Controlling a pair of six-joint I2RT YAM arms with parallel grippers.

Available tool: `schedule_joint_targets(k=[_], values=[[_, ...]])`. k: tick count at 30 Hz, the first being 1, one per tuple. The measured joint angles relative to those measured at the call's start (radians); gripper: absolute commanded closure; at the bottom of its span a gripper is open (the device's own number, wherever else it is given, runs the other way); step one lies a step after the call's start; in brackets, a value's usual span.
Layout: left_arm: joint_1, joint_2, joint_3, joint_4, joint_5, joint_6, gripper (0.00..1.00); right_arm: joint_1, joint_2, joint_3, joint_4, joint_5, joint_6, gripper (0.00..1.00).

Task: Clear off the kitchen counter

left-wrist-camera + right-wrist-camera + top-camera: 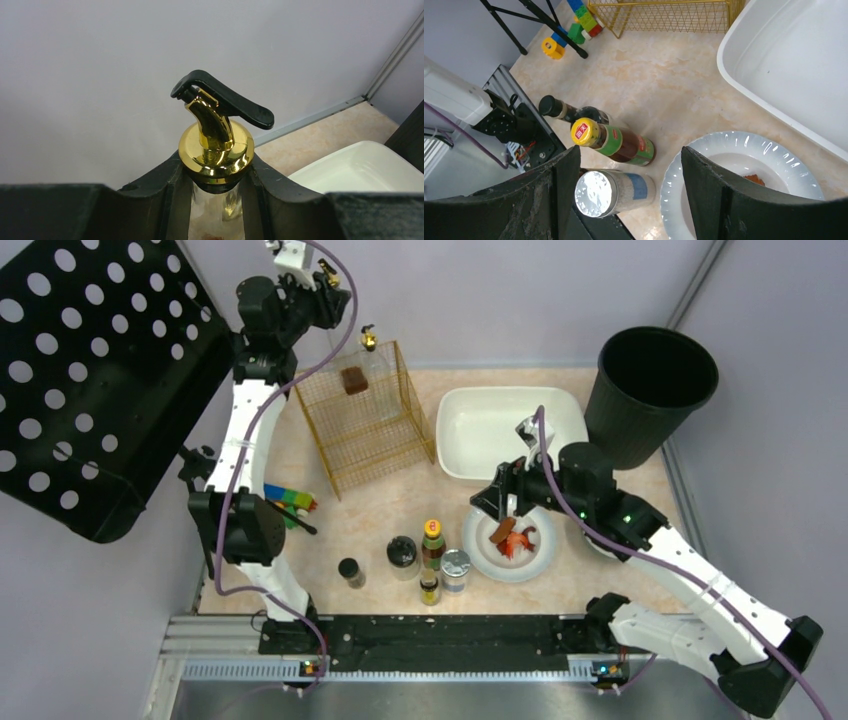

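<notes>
Pinching the pump bottle (216, 150) by its neck, left jaws hold it at the wire basket (370, 440), likely for stowing, while right jaws hang spread over the plate (530, 568).

A pale beige, marble-patterned tabletop (380, 515) sits enclosed by grey walls. Along the back stand a gold wire basket (385, 445), a white rectangular tub (500, 425) just beside it, and a black bin (625, 430) in the far right corner. Nearer the front are a white plate (535, 565) and, just left of it, a tight cluster of bottles and jars (432, 548). Coloured toy blocks (288, 497) lie by the left edge.
</notes>
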Motion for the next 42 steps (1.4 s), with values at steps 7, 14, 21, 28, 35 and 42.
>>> schedule_joint_targets(k=[7, 14, 21, 28, 35, 42], values=[[0.000, 0.023, 0.011, 0.044, 0.002, 0.043, 1.00, 0.000, 0.000, 0.000, 0.007, -0.005, -0.003, 0.27], [0.000, 0.059, 0.059, 0.043, 0.018, 0.090, 1.00, 0.000, 0.005, -0.014, 0.021, -0.005, -0.003, 0.27], [0.001, 0.053, -0.002, 0.075, 0.027, 0.102, 1.00, 0.000, 0.015, -0.015, 0.028, -0.005, -0.003, 0.27], [0.012, 0.046, -0.180, 0.148, 0.027, 0.101, 1.00, 0.000, 0.020, -0.015, 0.029, -0.003, -0.004, 0.27], [0.022, 0.015, -0.346, 0.238, 0.016, 0.097, 1.00, 0.000, 0.027, -0.015, 0.029, -0.003, -0.004, 0.27], [0.026, -0.062, -0.480, 0.347, -0.008, 0.082, 1.00, 0.000, 0.027, -0.015, 0.029, 0.000, -0.004, 0.27]])
